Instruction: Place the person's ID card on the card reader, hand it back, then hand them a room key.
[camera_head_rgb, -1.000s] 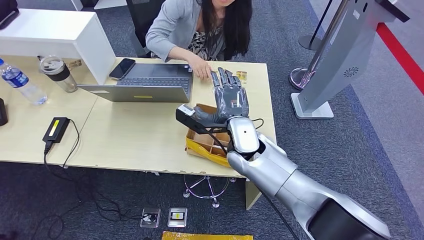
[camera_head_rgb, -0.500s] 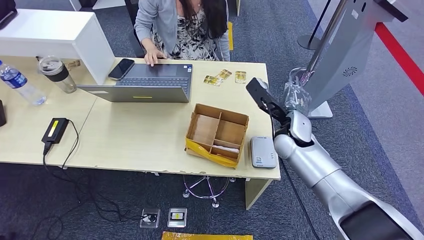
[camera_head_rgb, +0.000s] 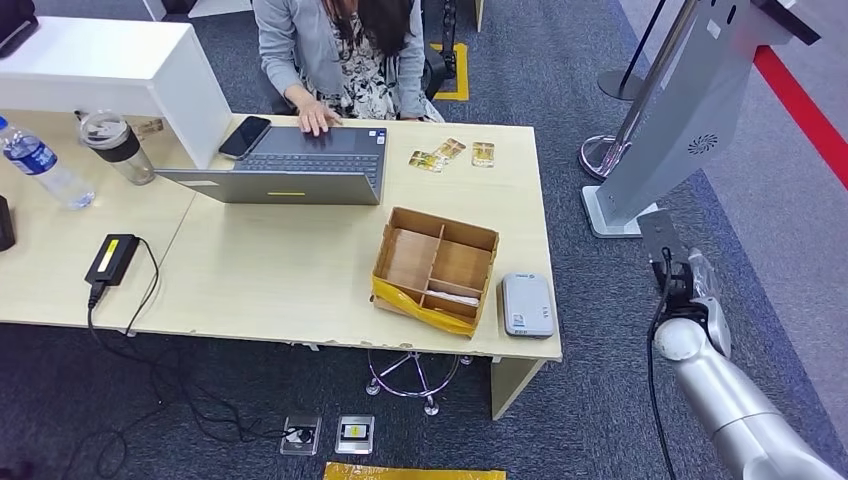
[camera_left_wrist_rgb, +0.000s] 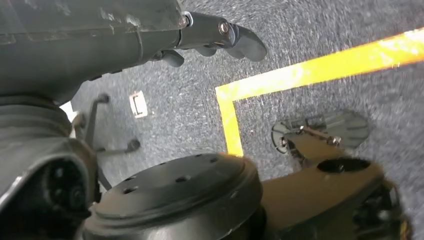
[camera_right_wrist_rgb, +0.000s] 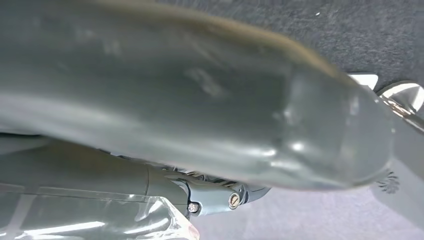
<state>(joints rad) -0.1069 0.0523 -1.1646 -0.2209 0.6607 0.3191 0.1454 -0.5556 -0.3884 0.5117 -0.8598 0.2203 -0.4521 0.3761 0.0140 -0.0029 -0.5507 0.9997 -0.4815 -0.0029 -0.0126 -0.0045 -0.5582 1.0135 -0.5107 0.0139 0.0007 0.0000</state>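
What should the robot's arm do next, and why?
Probably keep drawing the right hand back, away from the table. The hand hangs off the table's side above the carpet, the card reader has nothing on it, and the cards lie untouched near the person.

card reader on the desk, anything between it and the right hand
Nothing visible stands between them. The card reader lies flat at the desk's near right corner, beside the cardboard box. The right hand is off the desk's right side over the carpet, with only open floor between.
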